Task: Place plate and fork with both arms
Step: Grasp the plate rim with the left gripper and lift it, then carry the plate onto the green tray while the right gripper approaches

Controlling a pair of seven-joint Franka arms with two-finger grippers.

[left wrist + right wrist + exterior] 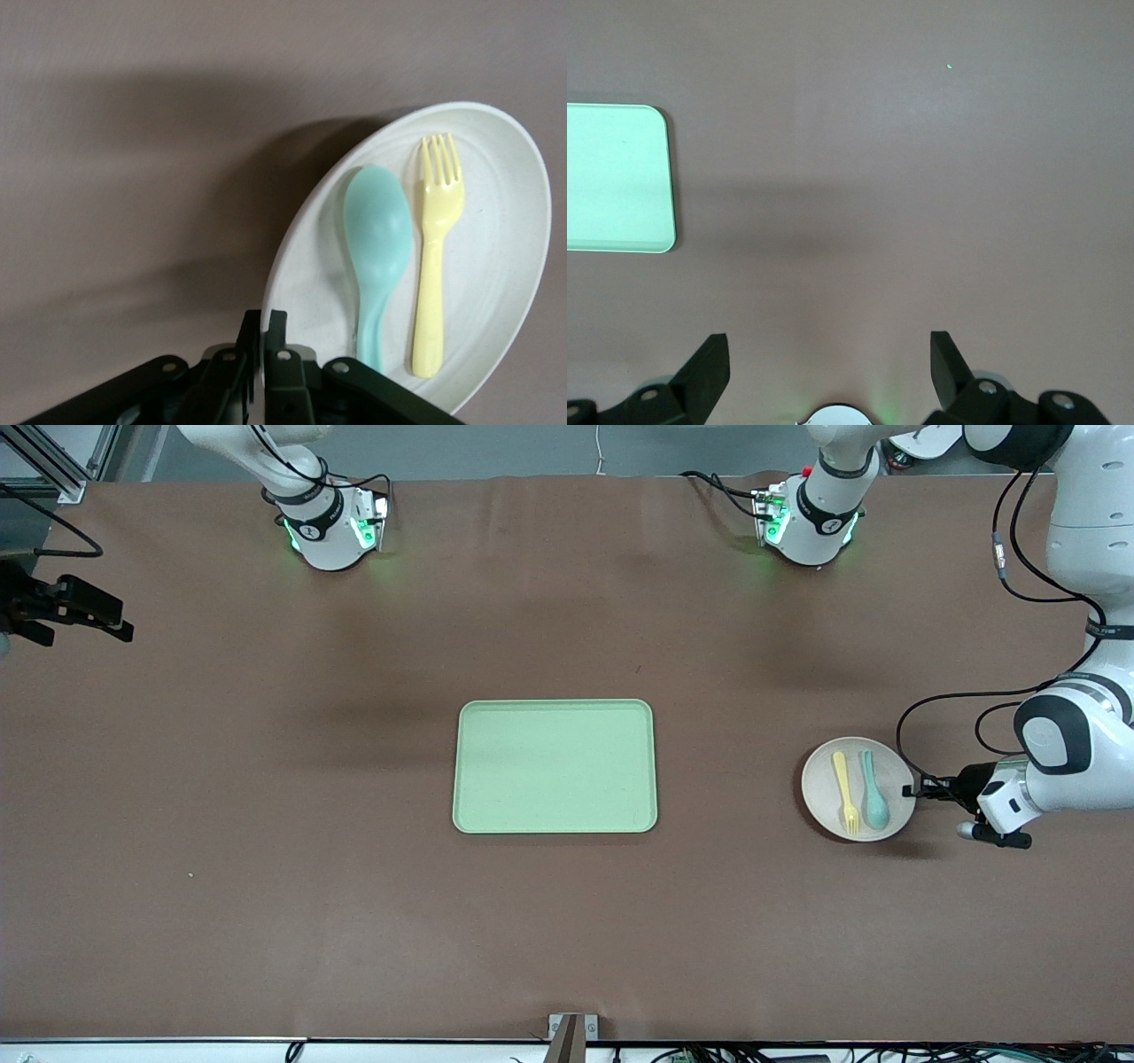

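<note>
The beige plate [819,797] is held just above the brown table toward the left arm's end. The pale-yellow fork [846,788] lies on it beside a teal spoon [873,794]. My left gripper [912,789] is low at the plate's rim, on the side toward the left arm's end, shut on that rim. In the left wrist view the fingers [264,323] pinch the edge of the plate [505,221], with the fork [436,266] and spoon [379,239] lying side by side. My right gripper [828,354] is open and empty, high over the right arm's end of the table [89,615], waiting.
A rectangular light-green tray [554,766] lies at the table's middle; its corner shows in the right wrist view [611,177]. Both arm bases glow green along the table's edge farthest from the front camera. A small bracket [571,1032] sits at the table's edge nearest it.
</note>
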